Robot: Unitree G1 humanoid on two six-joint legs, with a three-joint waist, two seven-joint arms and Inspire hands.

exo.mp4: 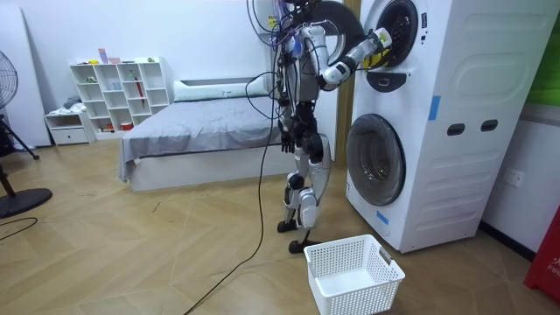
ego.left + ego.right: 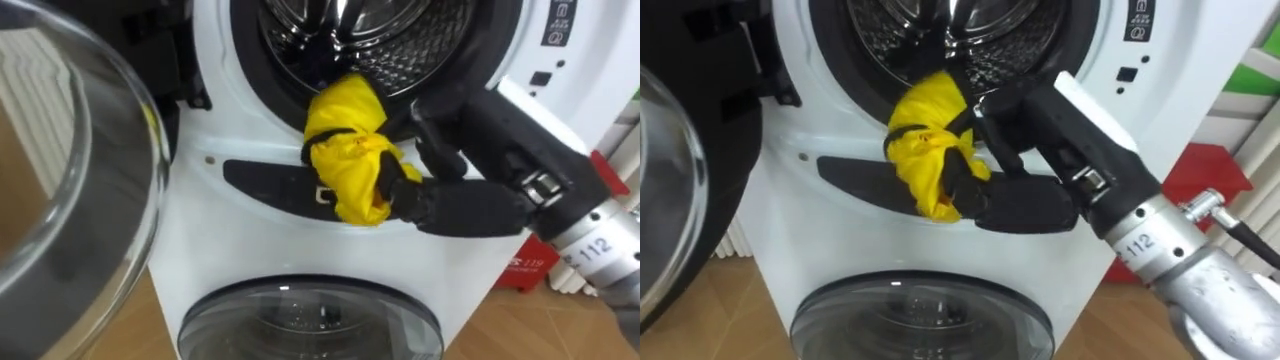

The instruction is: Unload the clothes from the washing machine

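The wooden floor [image 1: 131,262] is carrying the lot. The stacked white machines [image 1: 455,131] are standing on it, rising right up to the raised right hand [image 2: 460,205], which is gripping a yellow cloth [image 2: 350,160] hanging over the lip of the upper drum [image 2: 400,40]. Far below the hand, a white basket [image 1: 354,276] is sitting on the boards just in front of the stack. Well behind the hand, a grey bed [image 1: 201,127] and a white shelf unit [image 1: 118,87] are resting on the floor, with a fan's round base [image 1: 17,203] lying off to one side.
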